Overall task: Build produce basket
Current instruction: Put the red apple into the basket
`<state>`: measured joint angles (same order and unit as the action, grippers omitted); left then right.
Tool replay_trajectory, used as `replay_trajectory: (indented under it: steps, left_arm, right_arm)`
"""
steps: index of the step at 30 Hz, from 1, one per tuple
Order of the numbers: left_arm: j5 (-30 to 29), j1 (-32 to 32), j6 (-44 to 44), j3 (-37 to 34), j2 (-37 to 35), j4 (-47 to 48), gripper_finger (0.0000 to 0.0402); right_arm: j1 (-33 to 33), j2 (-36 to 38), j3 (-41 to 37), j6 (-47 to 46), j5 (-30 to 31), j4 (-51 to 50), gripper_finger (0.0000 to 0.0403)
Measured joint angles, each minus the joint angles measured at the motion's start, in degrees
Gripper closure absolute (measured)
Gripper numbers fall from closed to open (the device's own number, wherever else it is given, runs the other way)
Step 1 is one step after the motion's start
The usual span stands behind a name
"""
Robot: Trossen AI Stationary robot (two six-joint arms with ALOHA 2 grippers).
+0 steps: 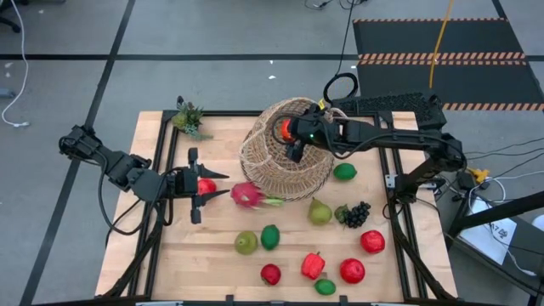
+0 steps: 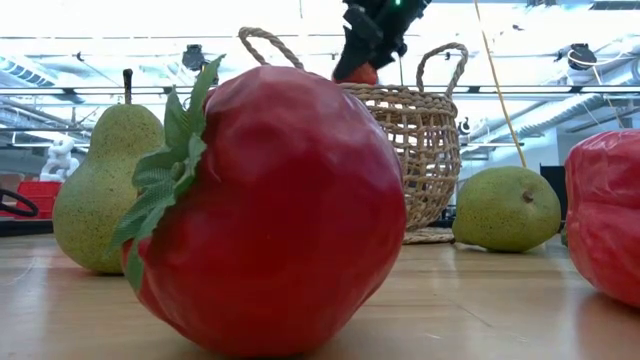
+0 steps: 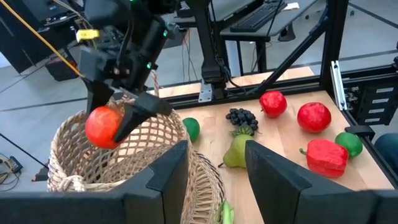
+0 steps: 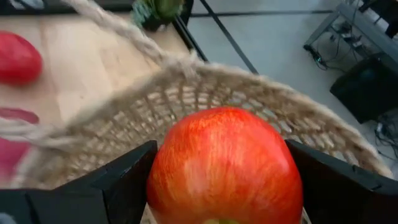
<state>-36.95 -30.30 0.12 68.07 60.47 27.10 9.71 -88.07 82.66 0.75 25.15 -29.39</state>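
One apple [image 4: 225,167] – basket [image 4: 186,99] behind

Probably a robotics lab: hazard-striped floor mat [image 1: 442,58], loose cables [image 1: 17,93].

Right gripper [image 1: 293,136] fingers clamp wide; left gripper [image 1: 197,184] waits half-open.

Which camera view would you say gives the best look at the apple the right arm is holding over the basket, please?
The right wrist view: the apple fills the frame between the right gripper jaws, above the basket. The left wrist view shows it smaller, from the side. The high view shows an orange-red patch; the low view only a sliver.
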Motion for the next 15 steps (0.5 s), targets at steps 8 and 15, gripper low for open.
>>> replay_trajectory:
  steps: [8,15]
  left_arm:
    - [0.00,0.00,0.00,0.00,0.02,0.16,0.0243]
    - [0.00,0.00,-0.15,0.00,0.02,0.16,0.0243]
  right_arm:
    - [1.86,0.04,-4.01,1.05,0.02,3.31,0.0071]
    - [3.09,0.02,-7.86,2.95,-2.90,7.31,0.0071]
